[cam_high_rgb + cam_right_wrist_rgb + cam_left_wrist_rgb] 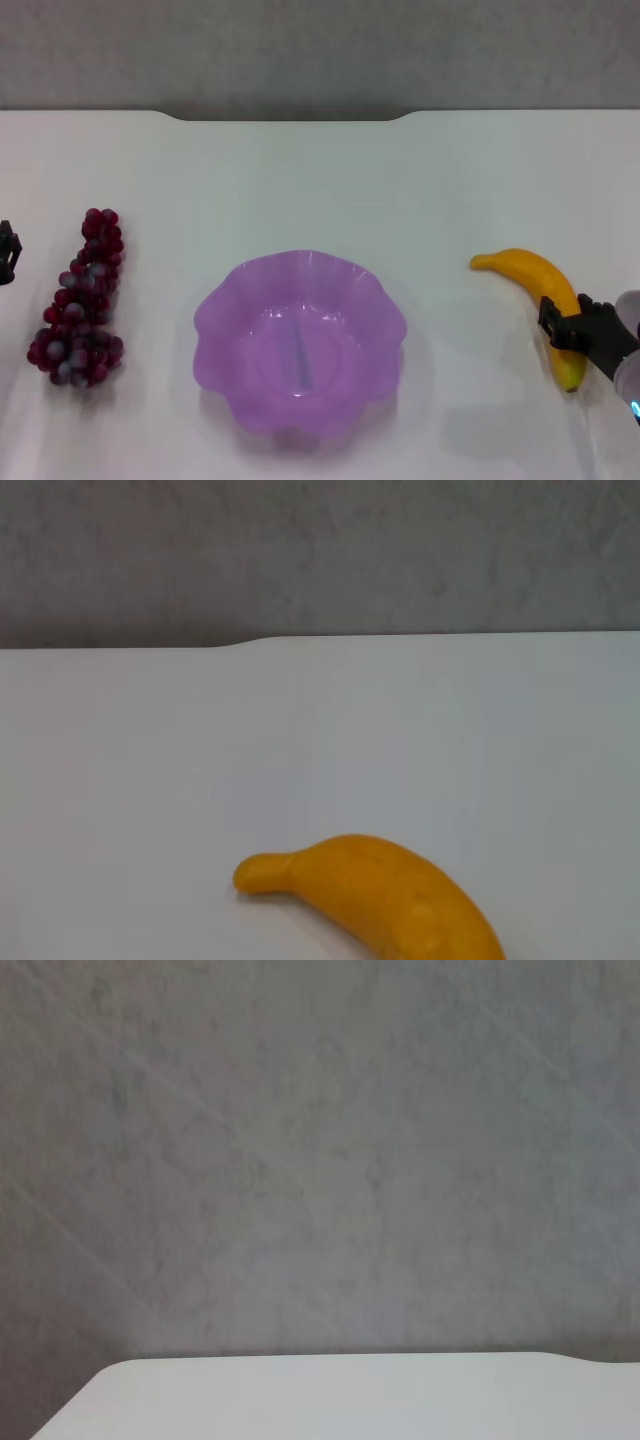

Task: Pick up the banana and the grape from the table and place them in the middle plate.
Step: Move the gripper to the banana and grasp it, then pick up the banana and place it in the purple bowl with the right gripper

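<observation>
The banana [532, 272] lies on the white table [320, 180] at the right, and its stem end also shows in the right wrist view [380, 895]. My right gripper [572, 330] is closed on the banana's near half, its dark fingers [550, 320] straddling it. The grape bunch [80, 300] lies at the left. My left gripper [8, 250] is at the far left edge, beside the grapes and apart from them. The purple scalloped middle plate [215, 320] stands at the centre and has nothing in it.
The table's far edge has a notch [290, 116] with a grey wall behind it. The left wrist view shows only the wall and a corner of the table [330, 1400].
</observation>
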